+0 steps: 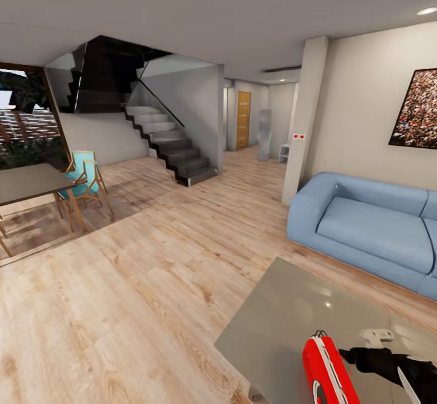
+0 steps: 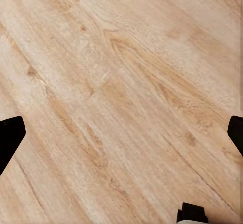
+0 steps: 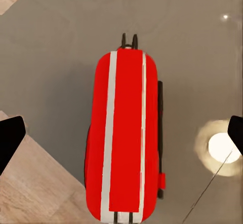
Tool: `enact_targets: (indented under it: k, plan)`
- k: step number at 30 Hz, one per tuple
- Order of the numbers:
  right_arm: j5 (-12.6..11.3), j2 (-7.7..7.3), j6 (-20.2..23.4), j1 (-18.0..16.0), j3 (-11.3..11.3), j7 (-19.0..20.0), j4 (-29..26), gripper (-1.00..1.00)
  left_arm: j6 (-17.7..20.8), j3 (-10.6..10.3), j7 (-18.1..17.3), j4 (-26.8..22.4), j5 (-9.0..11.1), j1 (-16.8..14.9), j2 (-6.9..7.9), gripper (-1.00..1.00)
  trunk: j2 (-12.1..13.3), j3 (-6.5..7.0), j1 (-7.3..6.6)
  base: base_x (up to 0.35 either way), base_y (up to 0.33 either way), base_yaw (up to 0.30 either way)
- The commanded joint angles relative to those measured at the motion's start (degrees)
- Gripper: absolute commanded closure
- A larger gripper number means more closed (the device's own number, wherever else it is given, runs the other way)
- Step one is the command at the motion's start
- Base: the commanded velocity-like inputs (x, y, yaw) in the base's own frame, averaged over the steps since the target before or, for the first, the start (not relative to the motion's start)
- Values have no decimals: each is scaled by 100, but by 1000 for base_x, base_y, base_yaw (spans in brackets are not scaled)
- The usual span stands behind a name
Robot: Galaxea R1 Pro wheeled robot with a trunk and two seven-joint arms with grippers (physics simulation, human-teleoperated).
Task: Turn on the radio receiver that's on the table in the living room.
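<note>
Right gripper (image 3: 121, 135) fingers spread wide, empty, poised over small red rounded radio receiver (image 3: 125, 138) with white rim bands. Receiver stands near front edge of glossy grey low table (image 1: 285, 307). Left gripper (image 2: 121, 135) spread, empty, over pale wood plank floor (image 2: 121, 82). Approach looks done; switch-on pending.

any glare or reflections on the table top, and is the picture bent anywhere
Right wrist view: a round lamp reflection glares on the glossy table beside the radio receiver. Head view: the table shows faint bright spots, and walls and ceiling look stretched toward the edges but not bent, wide-angle style.
</note>
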Motion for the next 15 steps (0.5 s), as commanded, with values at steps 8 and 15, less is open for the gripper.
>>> enact_targets:
  k: [8, 15]
  plan:
    - [1, 0, -3, 0, -141, 1, 7, -100, 0, 2, 2, 0, 0, 0, 13, -100, 0, 0, 0, 23, -9, 0]
    - [7, 0, -2, 0, -120, 2, 9, -100, 0, 2, 2, 0, 0, 0, 1, -100, 0, 0, 0, 0, 0, 0]
